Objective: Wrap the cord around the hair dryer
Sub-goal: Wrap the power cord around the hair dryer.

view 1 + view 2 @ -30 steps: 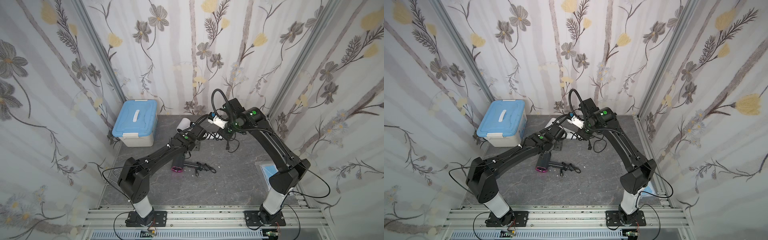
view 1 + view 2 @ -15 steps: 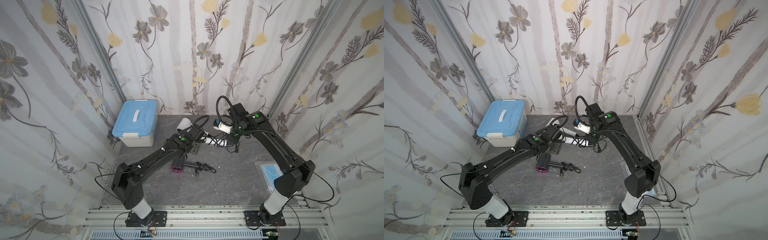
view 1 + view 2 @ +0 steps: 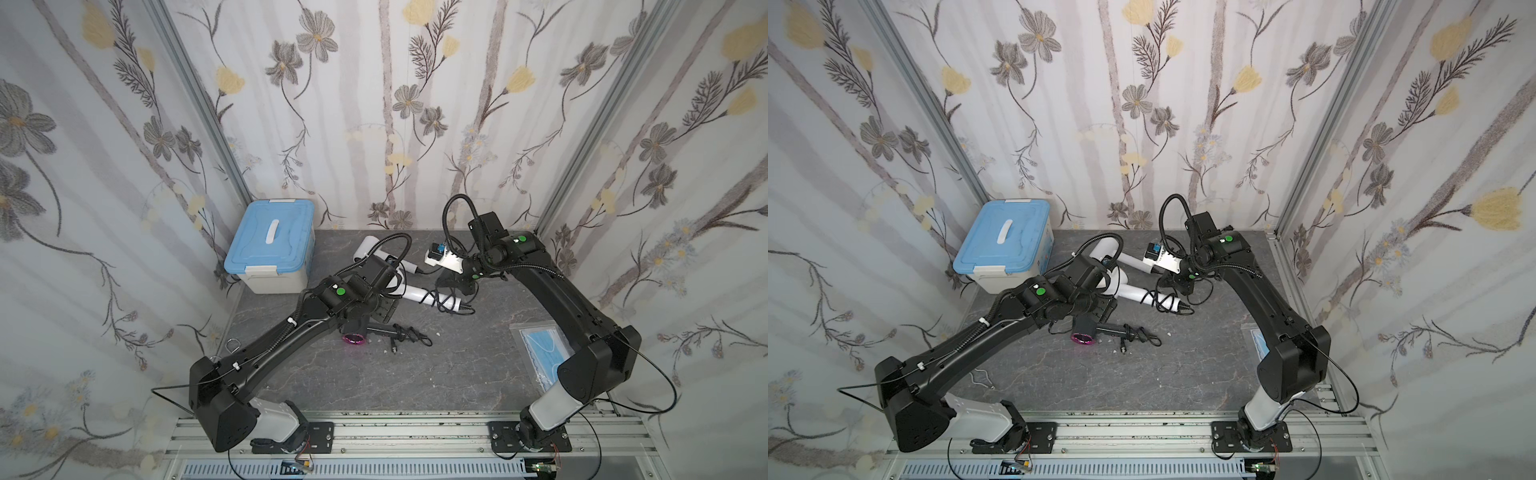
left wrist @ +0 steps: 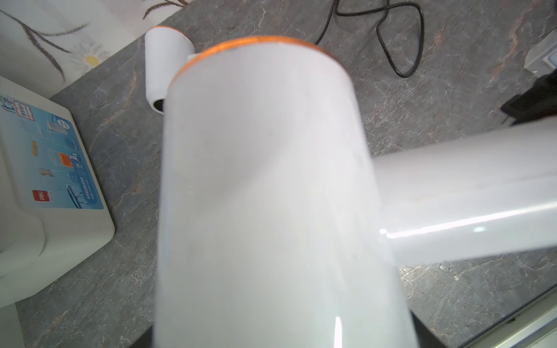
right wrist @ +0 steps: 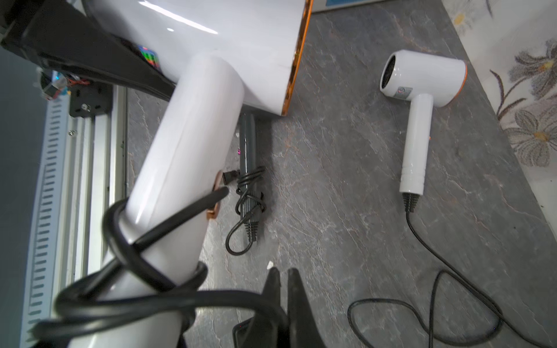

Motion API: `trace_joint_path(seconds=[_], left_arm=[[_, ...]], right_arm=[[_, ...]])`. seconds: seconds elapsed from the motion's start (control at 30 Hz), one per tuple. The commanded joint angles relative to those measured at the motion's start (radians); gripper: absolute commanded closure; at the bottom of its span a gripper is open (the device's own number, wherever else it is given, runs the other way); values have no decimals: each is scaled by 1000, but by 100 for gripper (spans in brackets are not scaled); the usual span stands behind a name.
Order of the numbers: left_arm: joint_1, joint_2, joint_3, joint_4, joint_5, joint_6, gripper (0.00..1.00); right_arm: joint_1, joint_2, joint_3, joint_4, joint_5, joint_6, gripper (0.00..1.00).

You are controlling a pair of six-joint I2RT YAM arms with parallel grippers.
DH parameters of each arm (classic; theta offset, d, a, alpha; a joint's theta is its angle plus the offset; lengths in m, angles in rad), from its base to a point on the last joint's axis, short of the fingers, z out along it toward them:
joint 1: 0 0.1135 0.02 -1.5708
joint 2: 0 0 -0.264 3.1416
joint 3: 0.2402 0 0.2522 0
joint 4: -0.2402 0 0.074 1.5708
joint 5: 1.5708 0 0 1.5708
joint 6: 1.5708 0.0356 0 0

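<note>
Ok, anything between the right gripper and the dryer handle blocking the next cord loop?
Nothing visible. The right gripper, shut on the cord, sits right beside the dryer handle; the dark dryer lies apart from both.

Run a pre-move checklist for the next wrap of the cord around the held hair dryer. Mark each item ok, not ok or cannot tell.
1. Left tool clamped on the held white hair dryer, off the table: ok.
2. Right tool shut on the cord: ok.
3. Loops seated around the handle, near its end: ok.
4. Cord length left to wrap: cannot tell; the plug is hidden.
5. Second white hair dryer, its loose cord clear of the right tool: not ok; it lies close by and might snag.
6. Dark hair dryer out of the way: ok; it lies apart.
</note>
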Motion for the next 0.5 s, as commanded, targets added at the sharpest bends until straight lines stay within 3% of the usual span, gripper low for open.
trace_joint_path(seconds=[0.0,0.1,0.17,0.47], left_arm=[[-5,-29,62,-23,148,67,100],[-6,-24,128,-26,129,27,100],[-6,-16,156,-31,105,5,100],[-8,23,213,-34,34,-35,100]], right_arm=[[-15,-15,-35,254,-130,76,79],[-18,-22,-49,290,-205,119,78],[-24,-22,-54,315,-239,150,72],[-95,-44,-113,447,-312,299,60]])
